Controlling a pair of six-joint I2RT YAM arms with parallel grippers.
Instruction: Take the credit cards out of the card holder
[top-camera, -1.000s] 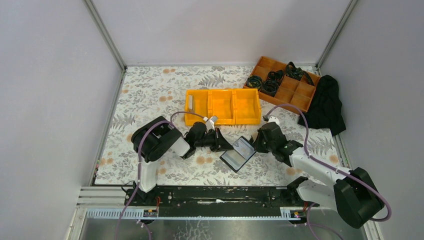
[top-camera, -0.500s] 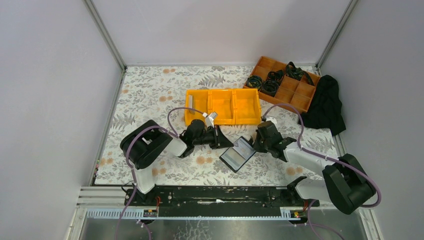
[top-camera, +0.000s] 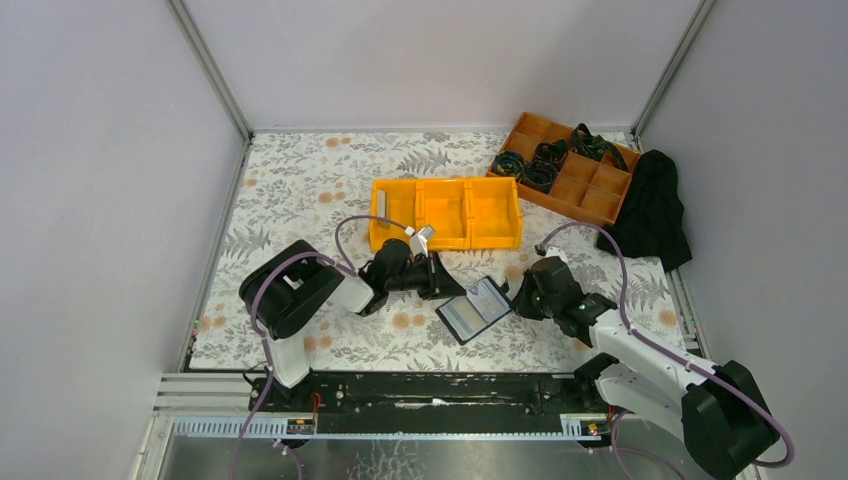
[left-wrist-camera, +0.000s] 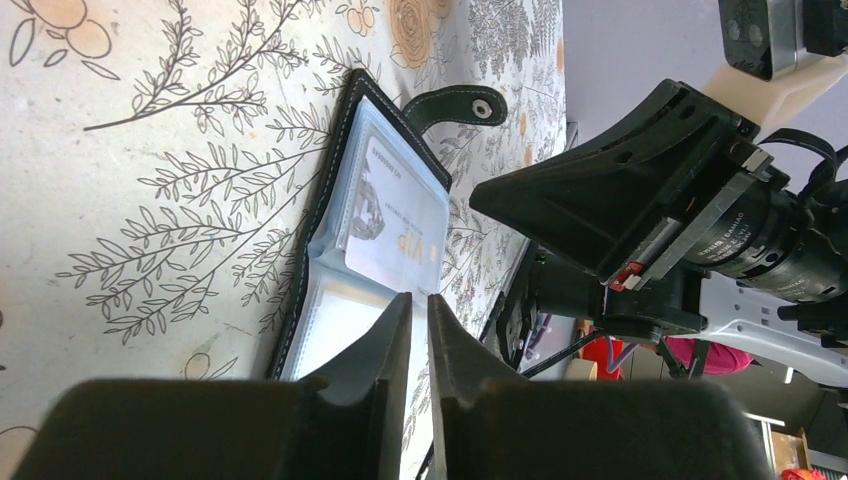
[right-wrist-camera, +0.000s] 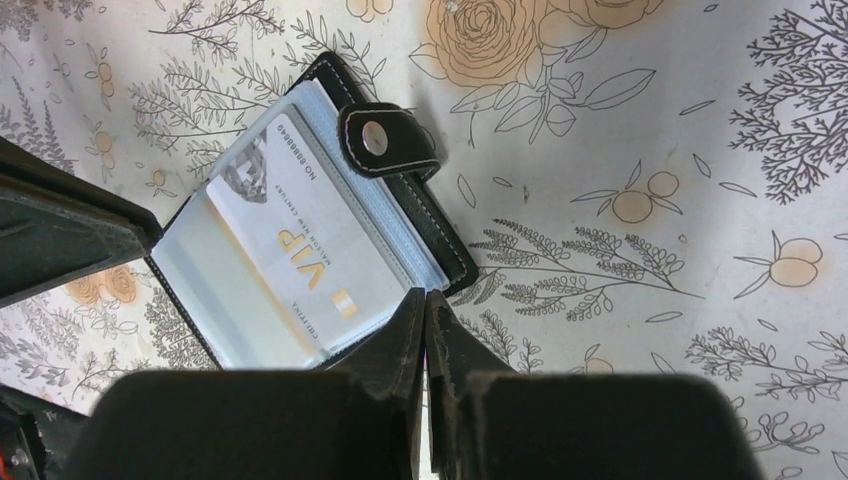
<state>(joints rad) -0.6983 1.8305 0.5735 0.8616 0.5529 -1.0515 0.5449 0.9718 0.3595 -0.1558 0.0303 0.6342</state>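
With the card holder (top-camera: 474, 309) lying open on the bench (top-camera: 300, 180) at six o'clock of the yellow bin (top-camera: 470, 243), the right tool (right-wrist-camera: 425, 297), pinched narrow and empty, should pin its cover while the left tool (left-wrist-camera: 419, 300), equally narrow, slides the card (right-wrist-camera: 285, 255) out.

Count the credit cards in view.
2. One card in the yellow bin's left compartment; a VIP card sleeved in the open card holder. Other sleeves may hide more.

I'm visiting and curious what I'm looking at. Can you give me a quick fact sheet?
card holder: open on the floral table, strap unsnapped
VIP card: tucked inside the holder
left gripper: shut, tips by the holder
right gripper: shut, tips at the holder's edge
yellow bin: beyond the holder, one pale card inside
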